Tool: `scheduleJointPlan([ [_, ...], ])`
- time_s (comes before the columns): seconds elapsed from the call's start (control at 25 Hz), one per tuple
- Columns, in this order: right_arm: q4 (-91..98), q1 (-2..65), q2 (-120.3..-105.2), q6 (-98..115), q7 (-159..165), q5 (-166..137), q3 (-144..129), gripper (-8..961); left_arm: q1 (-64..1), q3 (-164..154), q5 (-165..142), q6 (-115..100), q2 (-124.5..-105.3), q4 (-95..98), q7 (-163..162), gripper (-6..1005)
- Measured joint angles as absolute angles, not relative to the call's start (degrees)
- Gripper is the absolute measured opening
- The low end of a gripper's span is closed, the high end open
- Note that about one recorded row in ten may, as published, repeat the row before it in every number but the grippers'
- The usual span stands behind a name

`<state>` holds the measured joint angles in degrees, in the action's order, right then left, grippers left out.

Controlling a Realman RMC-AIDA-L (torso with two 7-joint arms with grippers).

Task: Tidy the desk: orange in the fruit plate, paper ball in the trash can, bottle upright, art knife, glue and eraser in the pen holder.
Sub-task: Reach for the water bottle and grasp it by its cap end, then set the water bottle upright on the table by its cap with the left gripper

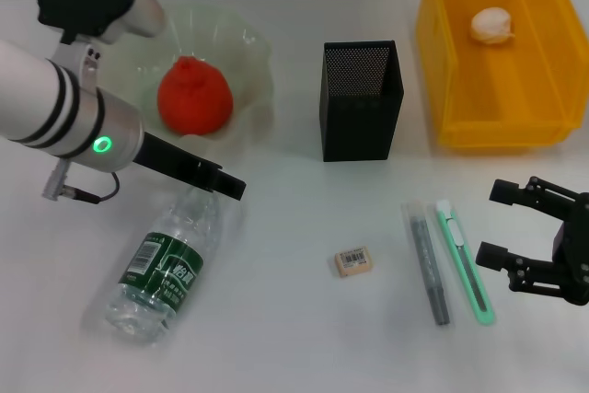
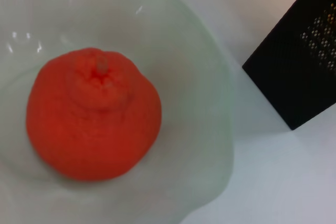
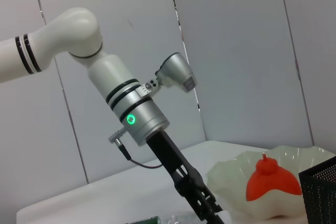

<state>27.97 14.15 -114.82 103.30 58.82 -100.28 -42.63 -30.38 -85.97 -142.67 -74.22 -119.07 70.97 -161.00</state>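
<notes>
Left gripper (image 1: 225,183) stretched low from the angled left arm over the lying bottle (image 1: 166,269), finger state unclear, orange (image 1: 193,96) in fruit plate (image 1: 253,62), right gripper (image 1: 502,223) spread open, empty, beside art knife (image 1: 465,262).

orange (image 1: 193,96) red-org | pen holder (image 1: 361,103) blk mesh | trash can (image 1: 502,89) yel
</notes>
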Motion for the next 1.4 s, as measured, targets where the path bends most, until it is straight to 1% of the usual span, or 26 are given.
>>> scheduleJointPlan([
  [0.32, 28.0, 14.2, -114.65, 103.3, 59.3, -100.3, -42.6, 852, -31.3, -89.1, -142.9, -72.3, -119.12, 69.1, -160.6, 657],
  [0.56, 27.9, 13.9, -114.61, 103.4, 59.7, -100.2, -41.2, 852, -29.6, -91.6, -142.4, -72.0, -119.11, 72.8, -156.7, 630],
  [0.8, 28.1, 13.2, -114.61, 105.0, 60.3, -100.1, -38.6, 852, -25.7, -91.3, -136.9, -76.3, -118.73, 79.4, -149.2, 453],
  [0.88, 28.1, 13.2, -114.61, 105.1, 60.4, -100.0, -38.6, 852, -25.2, -90.5, -135.2, -77.1, -118.7, 80.2, -148.0, 452],
  [1.12, 28.2, 13.5, -114.8, 106.9, 61.6, -99.7, -38.1, 852, -20.7, -81.0, -119.5, -83.9, -118.63, 83.4, -135.6, 452],
  [1.2, 28.3, 13.6, -114.96, 107.8, 62.2, -99.7, -37.7, 851, -19.0, -74.8, -112.3, -86.4, -118.57, 79.8, -129.2, 452],
  [1.36, 28.4, 14.0, -115.21, 109.4, 63.8, -99.7, -36.5, 851, -18.1, -68.9, -106.4, -89.6, -118.56, 74.2, -121.8, 446],
  [1.4, 28.4, 14.4, -115.31, 110.4, 65.0, -99.6, -35.9, 851, -17.6, -65.3, -102.6, -92.1, -118.54, 70.1, -115.8, 444],
])
